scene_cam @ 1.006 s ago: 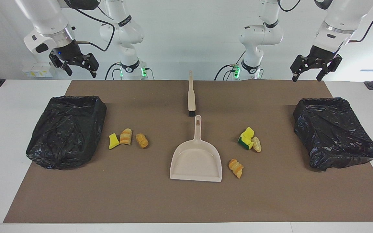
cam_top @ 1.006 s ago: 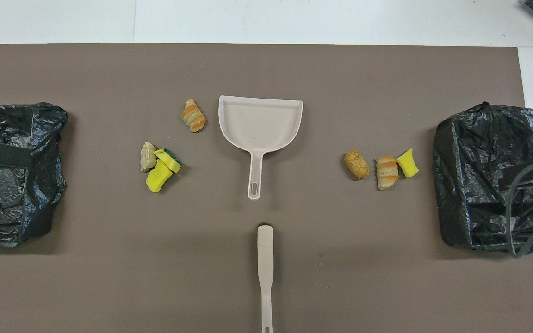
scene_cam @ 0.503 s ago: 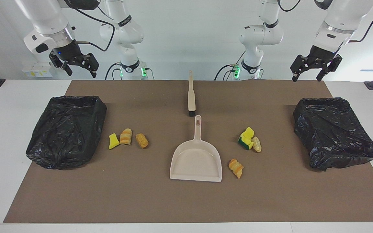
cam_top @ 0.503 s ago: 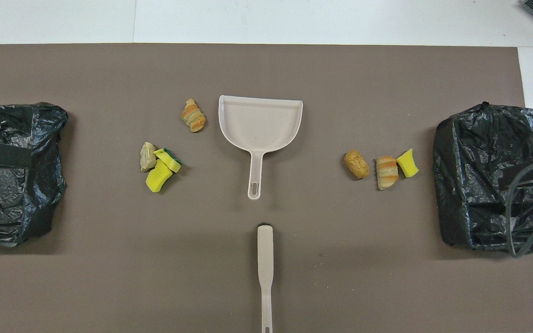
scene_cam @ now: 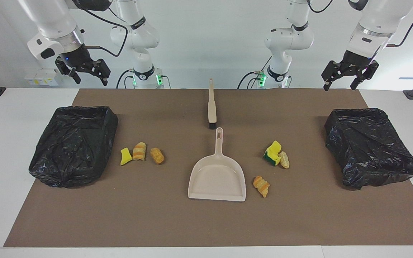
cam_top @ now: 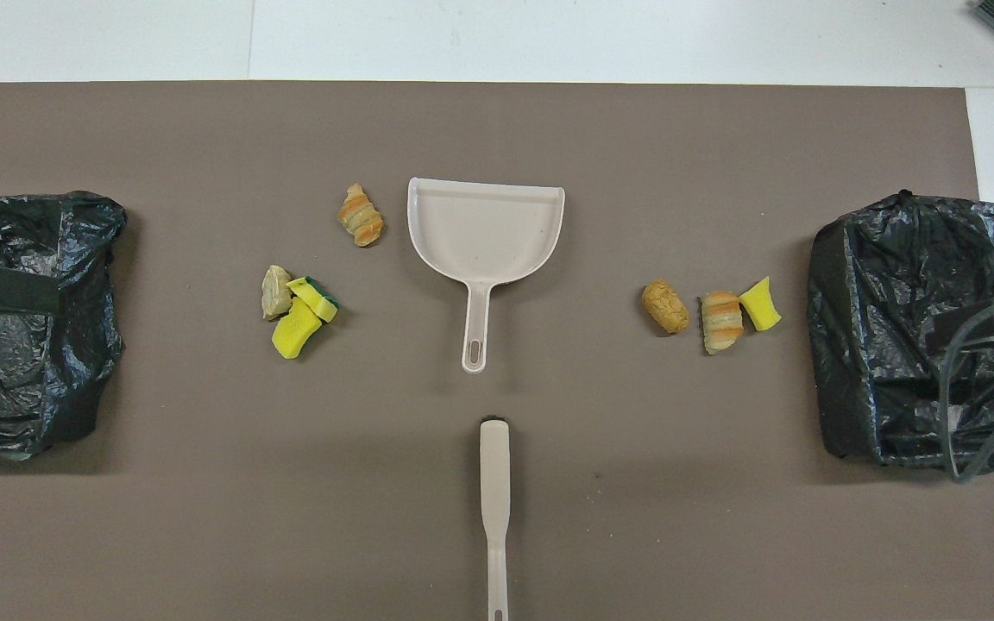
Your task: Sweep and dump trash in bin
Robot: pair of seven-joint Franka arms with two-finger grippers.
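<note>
Trash lies in two clusters on the brown mat. Toward the right arm's end sit a yellow sponge chunk [scene_cam: 124, 156] [cam_top: 760, 304], a striped lump [scene_cam: 139, 151] [cam_top: 721, 321] and an orange lump [scene_cam: 157, 155] [cam_top: 665, 306]. Toward the left arm's end are a yellow-green sponge [scene_cam: 273, 152] [cam_top: 303, 315], a pale lump [scene_cam: 284, 159] [cam_top: 274, 291] and a striped lump [scene_cam: 261, 185] [cam_top: 361, 216]. Each table end has a black-bagged bin [scene_cam: 74, 143] [scene_cam: 369, 147]. My right gripper [scene_cam: 89, 77] and left gripper [scene_cam: 339, 85] hang open and empty, high over the black-bagged bins.
A beige dustpan [scene_cam: 217, 179] [cam_top: 484, 228] lies mid-mat, handle toward the robots. A beige brush [scene_cam: 212, 107] [cam_top: 494, 483] lies in line with it, nearer the robots, bristle end toward the pan handle. White table borders the mat.
The right gripper has barely moved. The left arm and everything on the mat are unchanged.
</note>
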